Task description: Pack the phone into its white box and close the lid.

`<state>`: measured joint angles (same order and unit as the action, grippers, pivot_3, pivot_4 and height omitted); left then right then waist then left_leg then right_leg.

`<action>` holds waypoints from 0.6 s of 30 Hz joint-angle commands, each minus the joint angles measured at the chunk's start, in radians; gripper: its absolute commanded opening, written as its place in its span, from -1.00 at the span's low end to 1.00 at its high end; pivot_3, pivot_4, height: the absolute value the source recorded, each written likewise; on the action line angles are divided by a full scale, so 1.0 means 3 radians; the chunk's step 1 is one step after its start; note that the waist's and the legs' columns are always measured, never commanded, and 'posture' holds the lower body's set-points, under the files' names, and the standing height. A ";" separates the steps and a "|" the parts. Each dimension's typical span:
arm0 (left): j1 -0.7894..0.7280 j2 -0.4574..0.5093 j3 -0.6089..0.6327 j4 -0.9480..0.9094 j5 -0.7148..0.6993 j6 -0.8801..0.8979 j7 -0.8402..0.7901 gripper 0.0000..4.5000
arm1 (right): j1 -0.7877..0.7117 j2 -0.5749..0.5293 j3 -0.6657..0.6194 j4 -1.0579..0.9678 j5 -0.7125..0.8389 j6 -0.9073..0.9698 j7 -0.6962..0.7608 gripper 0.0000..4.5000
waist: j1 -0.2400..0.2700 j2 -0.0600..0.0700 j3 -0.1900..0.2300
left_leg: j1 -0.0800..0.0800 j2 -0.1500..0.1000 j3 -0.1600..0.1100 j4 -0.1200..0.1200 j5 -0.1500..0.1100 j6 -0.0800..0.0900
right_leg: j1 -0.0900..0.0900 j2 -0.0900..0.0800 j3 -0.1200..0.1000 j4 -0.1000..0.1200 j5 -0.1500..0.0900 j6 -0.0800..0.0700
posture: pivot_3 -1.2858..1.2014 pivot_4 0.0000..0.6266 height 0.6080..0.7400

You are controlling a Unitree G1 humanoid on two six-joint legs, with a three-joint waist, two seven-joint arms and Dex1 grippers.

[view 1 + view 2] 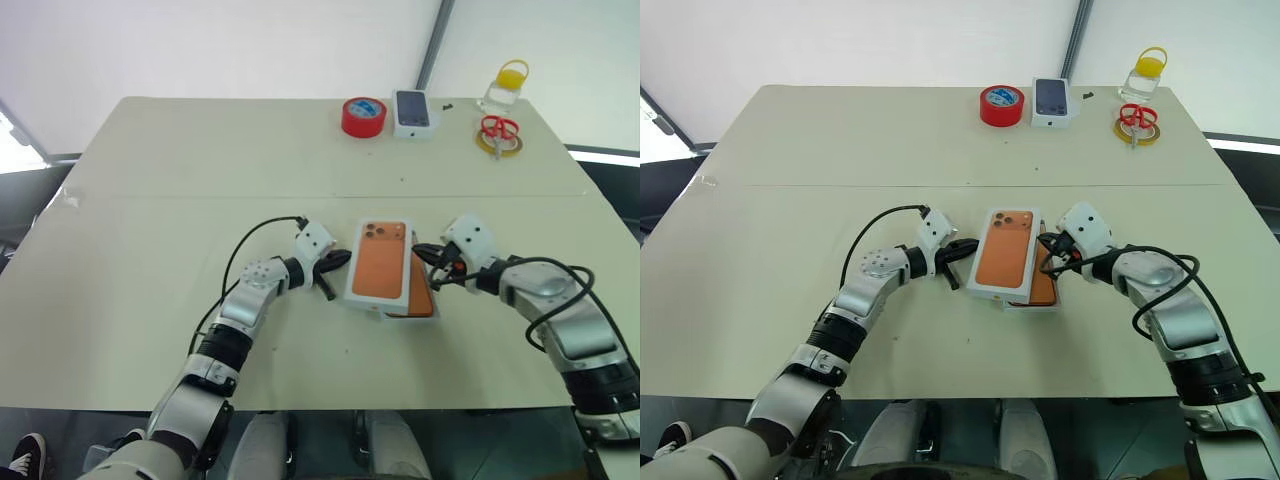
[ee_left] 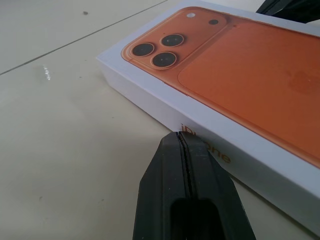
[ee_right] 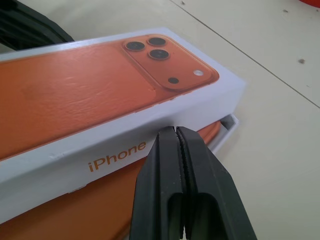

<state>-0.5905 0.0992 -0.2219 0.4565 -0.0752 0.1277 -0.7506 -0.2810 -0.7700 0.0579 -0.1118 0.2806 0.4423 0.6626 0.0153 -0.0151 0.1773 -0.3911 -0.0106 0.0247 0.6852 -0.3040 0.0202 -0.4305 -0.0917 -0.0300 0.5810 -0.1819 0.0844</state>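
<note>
Surface: pale cream table (image 1: 150, 230) with a seam line across its width, white wall behind.
Lid: the lid (image 1: 381, 262), white with an orange phone picture and three printed lenses on top, lies near the table's middle, set askew over the white box so that it is not seated down.
White box: the white box (image 3: 229, 131) shows as a thin white wall poking out from under the lid on the right gripper's side.
Phone: the phone (image 1: 421, 297) lies in the white box under the lid; an orange strip of it shows past the lid's right edge.
Left gripper: the left gripper (image 2: 182, 136) has its two black fingers pressed together with nothing between them, tips at the lid's left side wall by the printed lettering; whether they touch it I cannot tell.
Right gripper: the right gripper (image 3: 176, 131) has its fingers pressed together too, empty, tips at the lid's right side wall just above the exposed phone.
Far edge: red tape roll (image 1: 363, 116), a small white box with a dark phone picture (image 1: 413, 112) beside it, red-handled scissors (image 1: 499, 131) lying on a yellow ring, and a clear bottle with a yellow cap (image 1: 506, 87).
</note>
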 commanded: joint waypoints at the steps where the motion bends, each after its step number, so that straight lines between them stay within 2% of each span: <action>1: 0.0025 -0.0085 -0.0122 -0.0309 -0.0033 -0.0008 -0.0082 -1.00 | 0.0072 -0.0088 -0.0137 -0.0212 -0.0039 -0.0031 0.0097 -0.97 | -0.0003 0.0000 0.0000 | 0.0000 0.0000 0.0001 0.0000 0.0000 0.0000 | 0.0000 -0.0001 0.0000 0.0000 0.0000 0.0000 | 0.03 -0.52 1.00; 11: 0.0060 -0.0051 -0.0220 -0.0518 0.0011 0.0035 -0.0169 -1.00 | 0.0221 -0.0253 -0.0201 -0.0258 -0.0229 -0.0063 0.0258 -0.97 | -0.0003 0.0000 0.0000 | 0.0001 0.0000 0.0000 0.0000 0.0000 0.0000 | -0.0001 0.0000 -0.0001 0.0002 -0.0002 -0.0002 | 0.03 -0.52 1.00; 18: 0.0183 0.0140 -0.0299 -0.0538 0.0114 -0.0088 -0.0238 -1.00 | 0.0287 -0.0297 -0.0209 -0.0281 -0.0317 -0.0119 0.0344 -0.97 | -0.0003 0.0000 0.0000 | 0.0002 0.0000 0.0000 0.0000 0.0000 0.0000 | -0.0001 0.0000 0.0000 0.0002 -0.0002 -0.0002 | 0.03 -0.52 1.00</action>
<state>-0.5342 0.1397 -0.3108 0.3306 -0.0389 0.1233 -0.8160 -0.1988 -0.8412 0.0240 -0.1536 0.1951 0.4298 0.7545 0.0143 -0.0151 0.1774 -0.3905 -0.0105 0.0247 0.6852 -0.3040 0.0202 -0.4306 -0.0916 -0.0301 0.5817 -0.1823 0.0837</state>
